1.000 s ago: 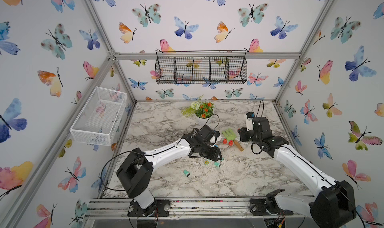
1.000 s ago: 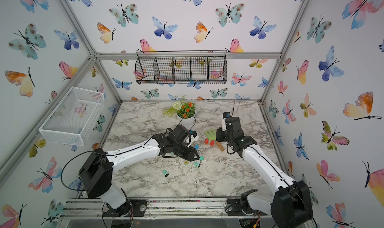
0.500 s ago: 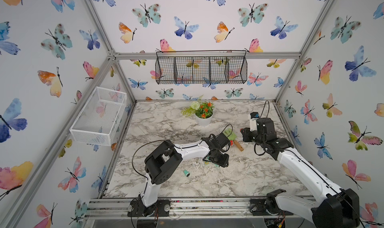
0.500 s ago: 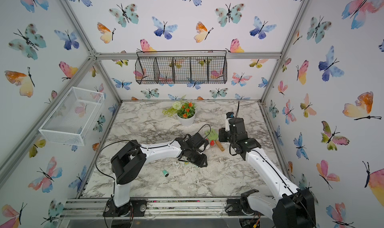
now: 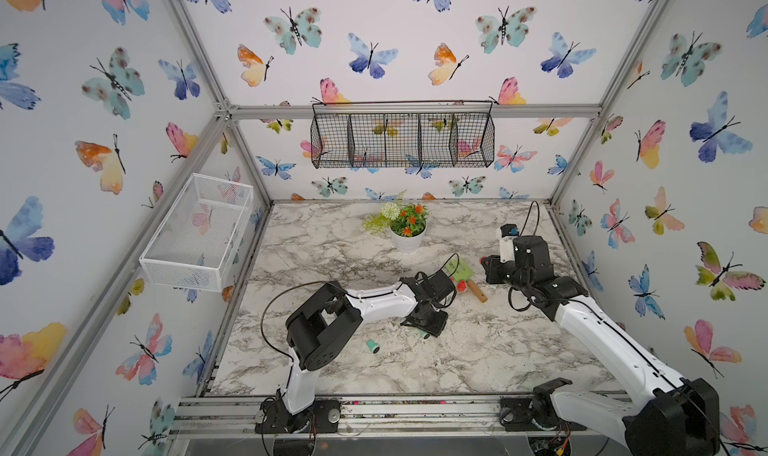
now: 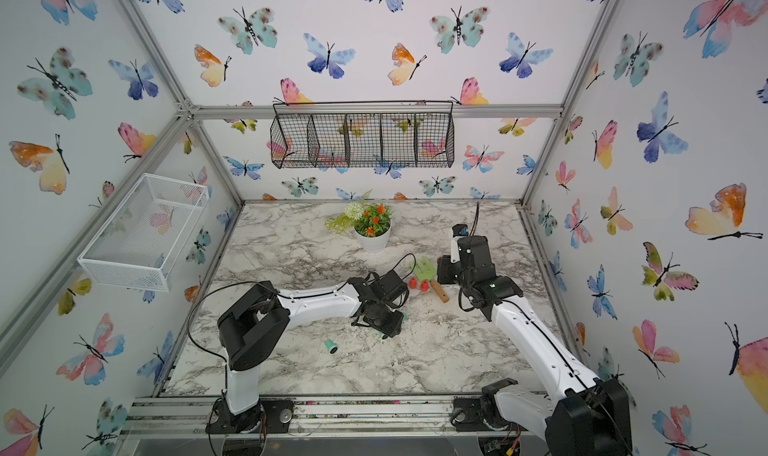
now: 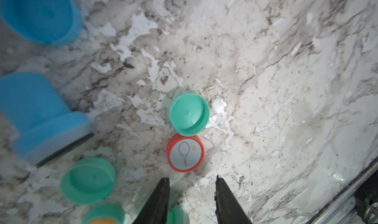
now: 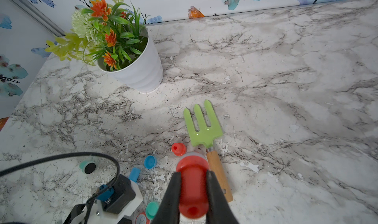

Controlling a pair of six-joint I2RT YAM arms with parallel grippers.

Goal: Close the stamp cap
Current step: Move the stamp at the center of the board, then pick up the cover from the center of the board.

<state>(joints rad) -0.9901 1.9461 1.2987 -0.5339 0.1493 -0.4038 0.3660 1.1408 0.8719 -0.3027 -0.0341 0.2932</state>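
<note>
A red stamp [image 8: 192, 192] is clamped in the right gripper [image 8: 193, 174] above the counter, right of its middle, while the fingers of the left gripper [image 7: 191, 180] are seen apart beside a red cap [image 7: 185, 152].

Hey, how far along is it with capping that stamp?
Done: the right gripper has the red stamp clamped. In hand: the left gripper hangs open near what looks like its red racket-labelled cap. Left: grasping that cap and pressing it on.
</note>
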